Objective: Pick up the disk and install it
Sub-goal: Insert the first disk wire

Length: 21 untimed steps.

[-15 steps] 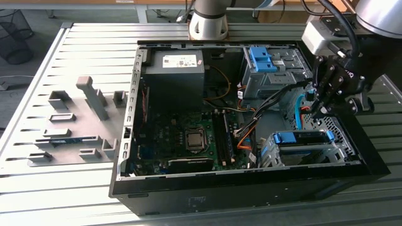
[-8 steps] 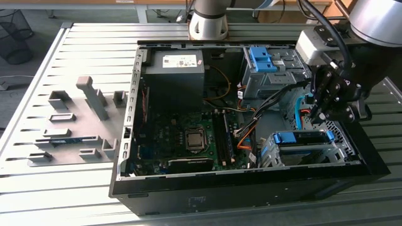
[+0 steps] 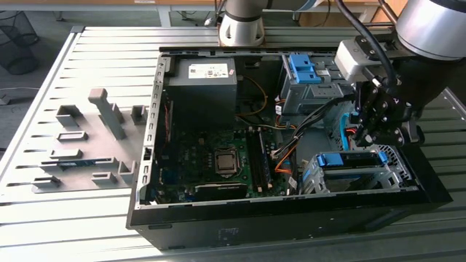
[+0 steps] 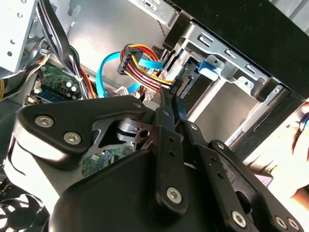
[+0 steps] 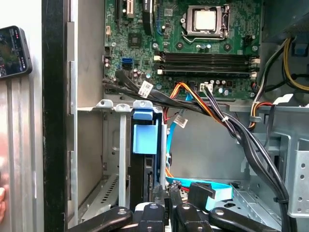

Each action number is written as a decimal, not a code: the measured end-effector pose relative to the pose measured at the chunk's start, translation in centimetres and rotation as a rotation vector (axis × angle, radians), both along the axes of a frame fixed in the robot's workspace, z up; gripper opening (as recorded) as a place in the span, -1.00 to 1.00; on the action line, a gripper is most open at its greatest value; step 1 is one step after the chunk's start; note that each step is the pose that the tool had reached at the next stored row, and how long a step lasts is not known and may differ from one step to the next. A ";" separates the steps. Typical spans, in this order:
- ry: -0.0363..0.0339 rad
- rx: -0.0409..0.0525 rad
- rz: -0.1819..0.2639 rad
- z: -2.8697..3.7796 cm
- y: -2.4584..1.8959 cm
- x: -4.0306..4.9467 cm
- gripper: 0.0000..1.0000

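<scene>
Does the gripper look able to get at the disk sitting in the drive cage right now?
Not yet: the gripper hangs close above the disk and the cage is open toward it, but the gripper is holding a cable's connector.

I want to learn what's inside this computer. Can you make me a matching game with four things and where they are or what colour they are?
Things:
1. the disk
2. motherboard
3. big box
4. grey block plate

Clues:
A. green, lying flat in the middle of the computer case
B. outside the case, on the exterior view's left
C. dark, with a white sticker
D. blue-framed, in a metal cage just below the gripper

Pairs: 1-D, 2-A, 3-C, 4-B
</scene>
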State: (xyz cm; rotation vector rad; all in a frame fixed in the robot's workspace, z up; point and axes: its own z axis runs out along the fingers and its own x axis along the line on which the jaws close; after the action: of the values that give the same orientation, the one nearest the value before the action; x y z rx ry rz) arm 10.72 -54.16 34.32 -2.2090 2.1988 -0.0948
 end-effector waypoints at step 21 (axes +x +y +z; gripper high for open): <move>-0.0003 0.0021 -0.002 -0.68 -1.13 0.09 -0.68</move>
State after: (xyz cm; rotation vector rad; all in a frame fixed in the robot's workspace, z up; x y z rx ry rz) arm 10.82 -55.29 33.64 -2.2061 2.1995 -0.0929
